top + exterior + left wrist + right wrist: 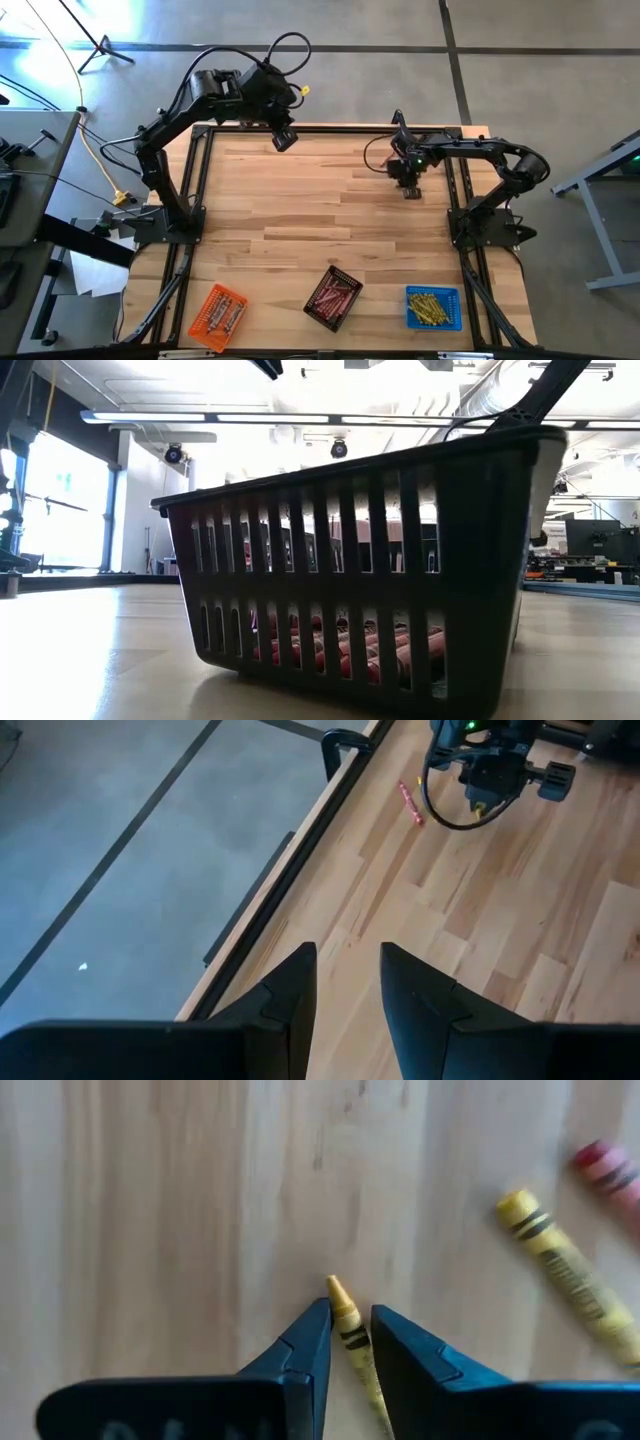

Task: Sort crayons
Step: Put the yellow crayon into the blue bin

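My right gripper (350,1320) is low over the wooden table (300,200), toward the far right, part open around a yellow crayon (345,1315). On the boards beside it lie a second yellow crayon (570,1275) and a red crayon (605,1165). The left wrist view shows the right gripper (490,790) with a red crayon (410,802) lying near the table's edge. My left gripper (283,140) hangs high over the far edge, open (348,970) and empty. Along the near edge stand an orange tray (218,318), a black tray (334,297) and a blue tray (433,307), all with crayons inside. My right gripper has the yellow crayon between its two parted fingers, just behind the pointed tip (349,1335). The fingers come steeply from above. The crayon runs along them, with its tip (337,1292) sticking out past the fingertips. Whether the tip rests on the table I cannot tell.
The black tray (400,560) fills the low view, with red crayons (340,650) on its floor. A black frame rail (290,870) runs along the table's far edge. Bare boards stretch between the arms and the trays.
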### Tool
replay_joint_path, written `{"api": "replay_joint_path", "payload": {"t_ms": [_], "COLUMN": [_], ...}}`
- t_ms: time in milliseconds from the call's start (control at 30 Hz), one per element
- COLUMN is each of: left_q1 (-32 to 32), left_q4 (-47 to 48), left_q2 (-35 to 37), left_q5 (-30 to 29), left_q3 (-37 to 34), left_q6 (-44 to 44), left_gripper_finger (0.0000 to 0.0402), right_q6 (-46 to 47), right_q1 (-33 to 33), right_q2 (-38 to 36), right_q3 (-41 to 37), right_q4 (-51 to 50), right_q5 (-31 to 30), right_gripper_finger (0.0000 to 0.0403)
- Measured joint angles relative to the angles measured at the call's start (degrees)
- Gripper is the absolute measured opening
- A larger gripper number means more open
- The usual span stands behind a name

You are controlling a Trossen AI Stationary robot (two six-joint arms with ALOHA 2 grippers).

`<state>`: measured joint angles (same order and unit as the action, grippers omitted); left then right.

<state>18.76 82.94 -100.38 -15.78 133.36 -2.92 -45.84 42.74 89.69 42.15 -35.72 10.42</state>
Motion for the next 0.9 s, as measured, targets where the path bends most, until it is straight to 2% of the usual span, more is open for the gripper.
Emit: {"api": "replay_joint_path", "payload": {"t_ms": [100, 367, 633, 900], "left_q1": [-0.1, -0.1, -0.3, -0.6], "left_q4": [0.0, 0.0, 0.0, 0.0], "left_q2": [0.0, 0.0, 0.0, 0.0], "left_q5": [0.0, 0.1, 0.2, 0.2], "left_q3": [0.0, 0.0, -0.3, -3.5], "left_q6": [0.1, 0.0, -1.4, -1.4], "left_gripper_finger": [0.0101, 0.0101, 0.0101, 0.0101], "right_q6": [1.9, -3.6, -3.8, -3.9], "right_q1": [0.0, -0.1, 0.2, 1.2], "right_q2": [0.0, 0.1, 0.1, 0.0], "right_q3": [0.0, 1.7, 4.1, 2.9], "right_q4": [-1.7, -2.6, -11.2, -12.6], "right_q5": [0.3, -0.9, -7.2, -5.9], "right_gripper_finger": [0.0067, 0.0067, 0.0067, 0.0067]}}
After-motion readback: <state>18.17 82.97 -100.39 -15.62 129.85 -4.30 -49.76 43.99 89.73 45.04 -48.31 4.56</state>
